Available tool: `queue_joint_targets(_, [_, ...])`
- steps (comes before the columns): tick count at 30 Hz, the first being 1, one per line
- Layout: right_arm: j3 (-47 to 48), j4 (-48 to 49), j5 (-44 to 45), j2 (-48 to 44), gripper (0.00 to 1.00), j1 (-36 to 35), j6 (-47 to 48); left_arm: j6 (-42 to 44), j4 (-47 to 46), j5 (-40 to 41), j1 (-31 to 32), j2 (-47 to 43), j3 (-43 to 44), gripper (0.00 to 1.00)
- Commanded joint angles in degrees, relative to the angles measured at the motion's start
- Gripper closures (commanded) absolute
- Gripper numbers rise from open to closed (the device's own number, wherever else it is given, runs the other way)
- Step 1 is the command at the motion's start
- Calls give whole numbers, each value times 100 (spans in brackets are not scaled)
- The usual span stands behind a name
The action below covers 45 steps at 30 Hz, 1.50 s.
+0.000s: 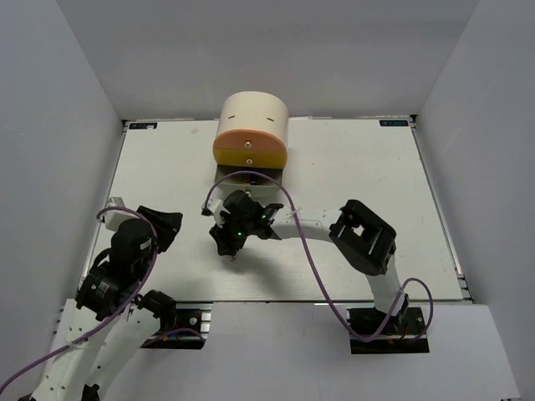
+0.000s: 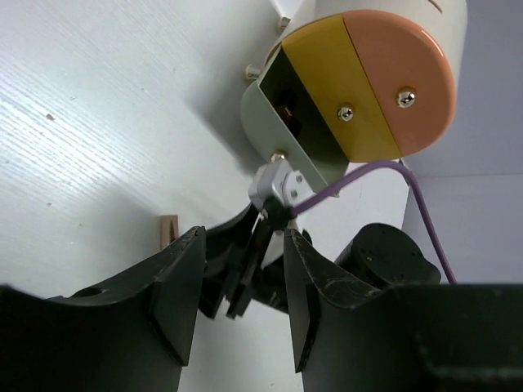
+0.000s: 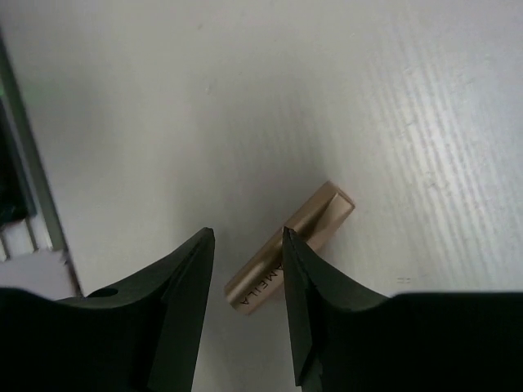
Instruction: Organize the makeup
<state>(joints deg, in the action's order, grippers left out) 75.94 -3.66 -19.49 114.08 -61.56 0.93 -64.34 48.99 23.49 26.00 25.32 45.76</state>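
Note:
A copper lipstick (image 3: 288,247) lies slantwise on the white table. My right gripper (image 3: 247,237) hangs just above it, open, and its right finger covers part of the tube while the near end shows in the gap. From above, the right gripper (image 1: 231,249) points down at the table's front middle, with the lipstick (image 1: 235,259) peeking out below it. My left gripper (image 1: 167,221) is at the front left, open and holding nothing. In the left wrist view the left gripper (image 2: 243,237) faces the right arm's hand, and the lipstick (image 2: 168,233) shows beside it. No other makeup shows on the table.
The big cream cylindrical box (image 1: 253,117) with orange and yellow drawer fronts (image 2: 376,82) stands at the back middle. Its pale green bottom drawer (image 2: 274,139) is swung open with something dark inside. A purple cable (image 1: 259,177) arcs over the right arm. Grey walls enclose the table.

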Motion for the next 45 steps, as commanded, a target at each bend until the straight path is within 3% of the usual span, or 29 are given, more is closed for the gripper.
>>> queue_joint_targets(1, [500,-73,1226,210,54,-189,-769,-9,576,139,28,-18,337,47])
queue_joint_targets(6, [694,-82,2412,509,56,-515,-577,18,848,156,28,-168,443,47])
queue_joint_targets(10, [449,14,2809,527,55,-716,-348,35,937,165,28,-317,425,46])
queue_joint_targets(15, [193,164,2574,282,53,-779,-234,105,910,165,28,-379,364,46])
queue_joint_targets(22, [684,-178,1203,97,56,-787,72,281,604,-150,28,-344,109,44])
queue_joint_targets(24, [895,-363,1105,1,66,-770,232,491,515,-291,28,-282,30,44])
queue_joint_targets(25, [905,-363,1174,-70,88,-744,319,614,376,-449,28,-273,30,44])
queue_joint_targets(26, [905,-355,1349,-114,98,-735,355,876,279,-546,28,-239,21,46])
queue_joint_targets(27, [914,-381,1534,-236,100,-691,390,1009,182,-625,28,-256,12,48])
queue_joint_targets(29, [879,-372,2192,-377,100,-594,434,1316,-169,-880,28,-317,-23,55])
queue_joint_targets(30, [844,-329,2212,-535,100,-533,521,1431,-319,-994,28,-422,-110,65])
queue_joint_targets(33, [808,-398,2300,-817,100,-121,715,1714,-1344,-1495,28,-642,-487,83])
queue_joint_targets(35, [756,-433,2318,-1045,100,117,742,1775,-1742,-1978,28,-625,-690,88])
queue_joint_targets(37, [633,-451,2440,-1186,100,372,733,1802,-2364,-2338,28,-355,-979,96])
queue_joint_targets(41, [352,-574,2607,-1642,100,1047,707,1784,-3027,-3611,28,963,-1148,98])
queue_joint_targets(44, [255,-662,2468,-1967,97,1469,654,1828,-3054,-3939,81,2356,-841,83])
queue_joint_targets(45, [246,-662,2432,-2038,84,1680,628,1837,-3001,-4018,81,2659,-736,74])
